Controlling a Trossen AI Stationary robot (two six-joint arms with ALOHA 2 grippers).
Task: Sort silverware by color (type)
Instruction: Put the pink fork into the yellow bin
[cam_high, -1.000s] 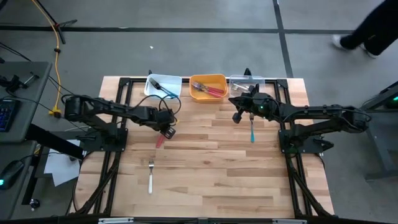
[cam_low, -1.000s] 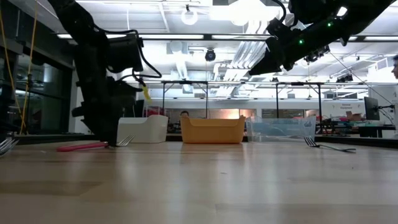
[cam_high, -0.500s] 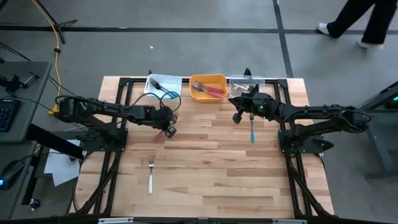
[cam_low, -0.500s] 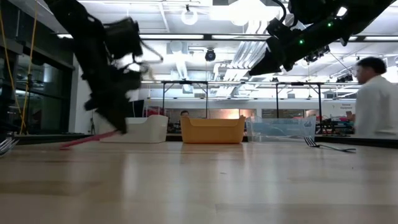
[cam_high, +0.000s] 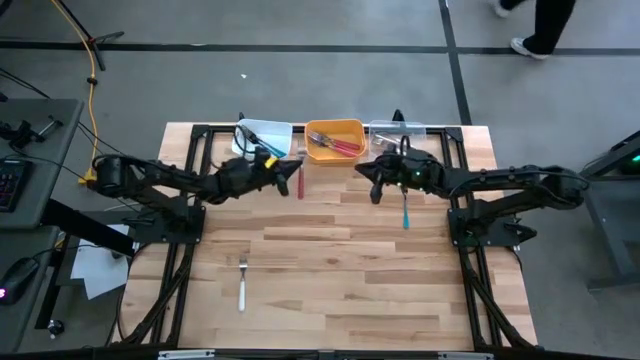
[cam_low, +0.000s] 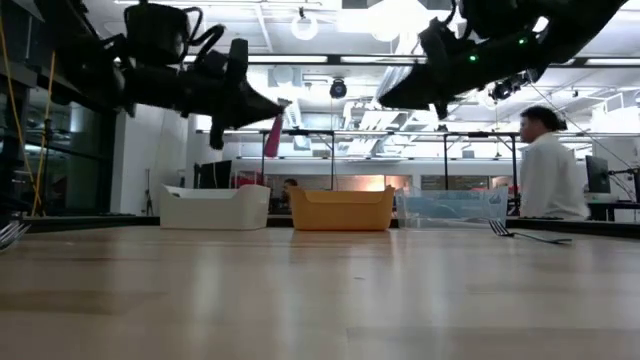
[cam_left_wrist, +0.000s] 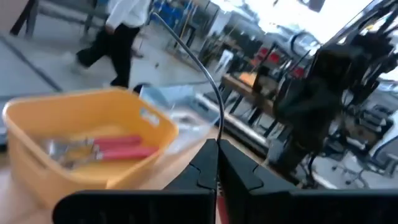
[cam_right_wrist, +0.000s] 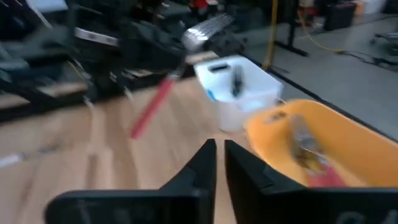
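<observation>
**Left gripper carries a red fork toward the orange bin**

My left gripper (cam_high: 292, 176) is clamped on a red-handled fork (cam_high: 300, 181), lifted clear of the table near its far edge, between the white bin (cam_high: 246, 147) and the orange bin (cam_high: 335, 128). In the low view the fork (cam_low: 273, 135) hangs tilted in the air, handle downward. The orange bin already holds red-handled forks (cam_high: 340, 147), so I judge this the carry step of one red piece. Next I need the fork brought over the orange bin's opening and let go, low enough not to bounce out.

My right gripper (cam_high: 374, 186) hovers just beside the clear bin (cam_high: 385, 130) at the far edge, fingers nearly together with only a slit between, holding nothing I can see. A blue-handled fork (cam_high: 405, 212) lies on the table near it. A silver fork (cam_high: 241, 284) lies toward the near-left part of the table, well apart. A person (cam_low: 546, 178) stands in the room beyond.
</observation>
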